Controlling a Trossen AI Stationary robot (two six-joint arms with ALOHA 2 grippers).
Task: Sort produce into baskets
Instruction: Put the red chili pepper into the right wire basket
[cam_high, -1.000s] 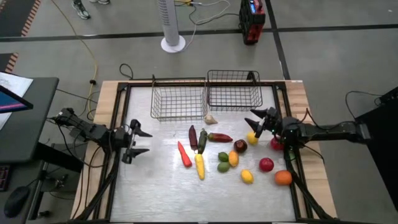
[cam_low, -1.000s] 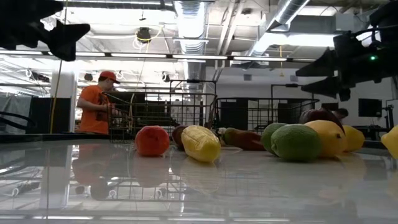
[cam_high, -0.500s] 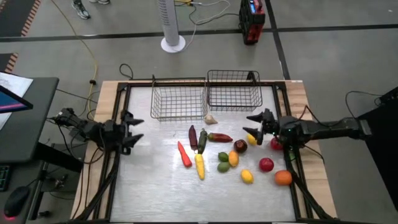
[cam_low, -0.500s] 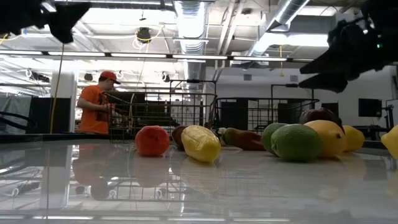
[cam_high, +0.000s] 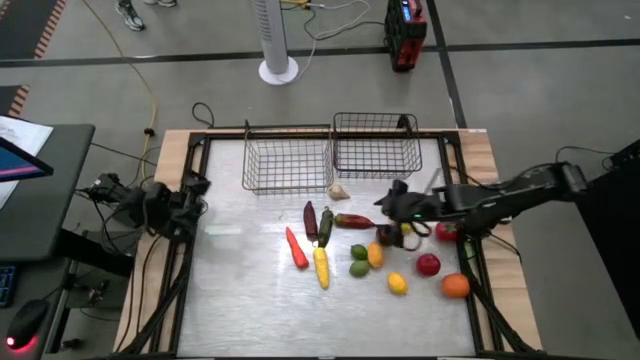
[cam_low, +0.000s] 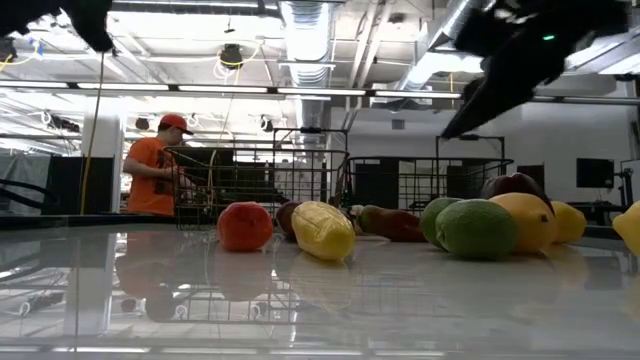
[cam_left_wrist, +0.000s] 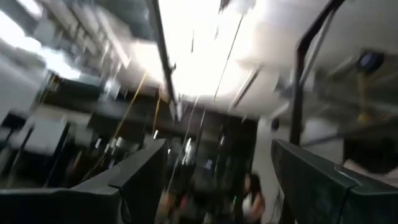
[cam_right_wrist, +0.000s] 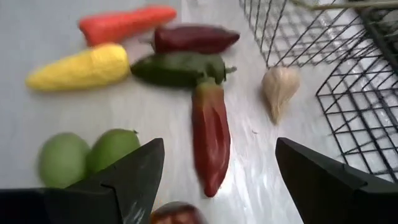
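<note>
The produce lies loose on the table's middle and right: a long red pepper (cam_high: 352, 221) (cam_right_wrist: 210, 134), a long green pepper (cam_right_wrist: 177, 67), a long maroon one (cam_right_wrist: 193, 38), a yellow corn (cam_high: 321, 267), a red carrot (cam_high: 296, 247), two limes (cam_right_wrist: 87, 155) and round red, orange and yellow ones. My right gripper (cam_high: 392, 206) (cam_right_wrist: 219, 146) is open and empty, above the red pepper and a maroon round fruit (cam_high: 386, 235). My left gripper (cam_high: 195, 195) (cam_left_wrist: 217, 162) is open and empty at the table's left edge, its fingers pointing up at the ceiling.
Two wire baskets stand at the far edge, a lighter silver one (cam_high: 287, 160) and a darker one (cam_high: 376, 145). A garlic bulb (cam_high: 339, 191) lies in front of them. A black frame (cam_high: 190, 250) rims the table. A person in orange (cam_low: 155, 178) stands beyond the table.
My right gripper has gone toward the table's left, from the right edge to above the red pepper, and has tipped downward. My left gripper has drawn back toward the table's left edge and tipped upward. The produce has stayed where it was.
</note>
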